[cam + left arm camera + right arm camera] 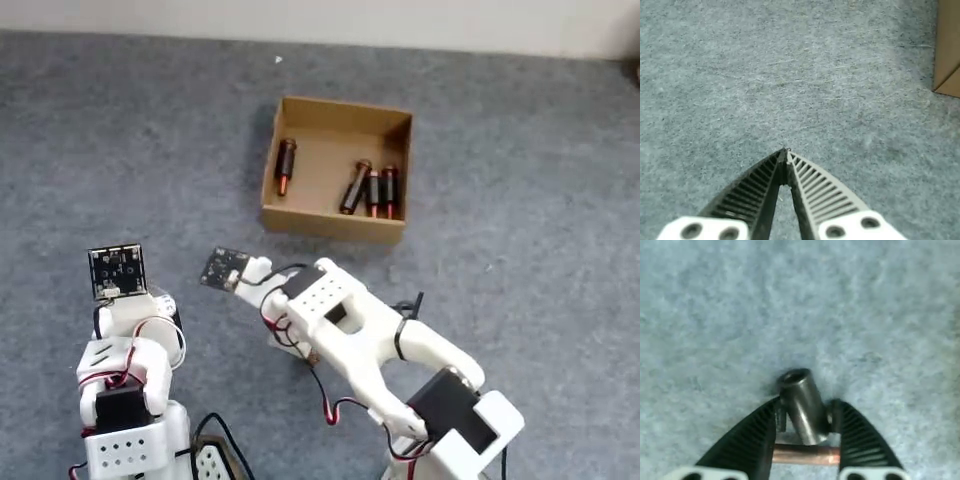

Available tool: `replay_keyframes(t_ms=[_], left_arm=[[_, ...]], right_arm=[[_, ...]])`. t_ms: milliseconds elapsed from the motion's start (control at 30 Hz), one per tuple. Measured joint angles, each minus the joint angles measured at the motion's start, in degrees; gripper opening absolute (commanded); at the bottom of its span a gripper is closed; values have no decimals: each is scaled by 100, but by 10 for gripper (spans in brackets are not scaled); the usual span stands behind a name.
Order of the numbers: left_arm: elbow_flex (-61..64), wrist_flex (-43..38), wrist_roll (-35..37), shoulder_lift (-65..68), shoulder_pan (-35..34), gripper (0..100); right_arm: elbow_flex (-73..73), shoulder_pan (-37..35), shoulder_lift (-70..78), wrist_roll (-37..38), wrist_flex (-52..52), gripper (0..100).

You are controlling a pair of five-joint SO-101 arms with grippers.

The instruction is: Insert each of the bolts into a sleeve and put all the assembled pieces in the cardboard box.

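Grey carpeted table (pixel 520 200): we are seeing it running under both arms, with the box toward its far side.
Open brown cardboard box (pixel 335 224): we are counting four assembled pieces (pixel 372 190) lying inside, three close together and one (pixel 285 167) apart from them.
White right arm (pixel 350 330): it is leaning low over the carpet, near the box's front wall but not touching it.
White left arm (pixel 125 390): it is standing beside the right arm, farther from the box.
Right gripper (pixel 806 407): its black ribbed fingers are sitting narrowly apart, and we are judging them to be closing on the sleeve.
Left gripper (pixel 785 152): its fingers are meeting tip to tip on nothing, above bare carpet.
Dark cylindrical metal sleeve (pixel 801 397): it is lying tilted between the right gripper's fingers, open mouth pointing away from the wrist. We cannot tell whether the fingers are pressing it.
Short copper-coloured bolt (pixel 805 454): it is spanning the gap behind the sleeve, touching or just beside the sleeve's near end.
Step in hand: we are judging this as the fifth pairing, with bolt and sleeve not yet joined.
Next move: we are expecting that the bolt needs turning in line with the sleeve's bore, probably with the right gripper steadying the sleeve, before boxing.
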Motion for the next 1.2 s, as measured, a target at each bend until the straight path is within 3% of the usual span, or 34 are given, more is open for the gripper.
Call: replay_keyframes(t_ms=[333,533,933,1200], left_arm=[[0,0,0,0,0,5],[0,0,0,0,0,5],[0,0,-396,0,193,5],[-35,0,-905,9,1125,53]], right_arm=[[9,141,-26,-62,-141,5],[114,369,-1284,-237,484,5],[475,1952,-4352,-1169,1881,5],[2066,3358,-5204,-1600,1020,5]])
